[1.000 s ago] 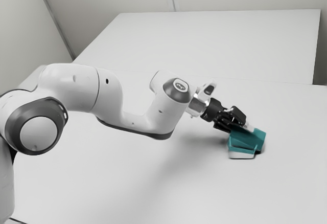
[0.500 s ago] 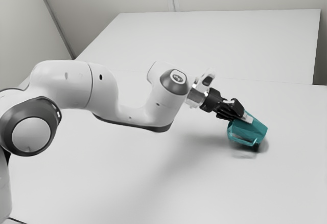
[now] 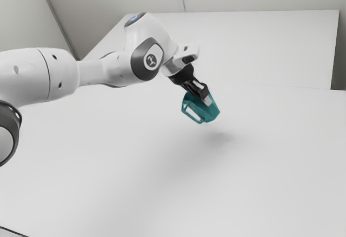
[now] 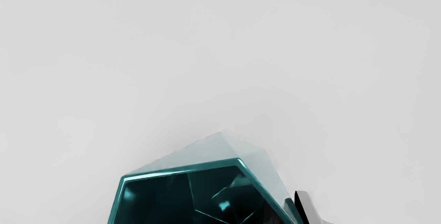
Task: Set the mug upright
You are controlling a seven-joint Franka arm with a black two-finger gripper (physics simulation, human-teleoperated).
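Leaning mug [image 3: 212, 110], long axis aslant, mouth toward the tool [image 3: 206, 101] clamped on it.

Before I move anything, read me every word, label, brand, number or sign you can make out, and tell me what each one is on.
Readable text: none.
Pale mark on the round cap at my arm's bend: too small to read.
Bluish mark on the dark cap above it: too small to read.
Teal mug: no writing on the faces I can see.
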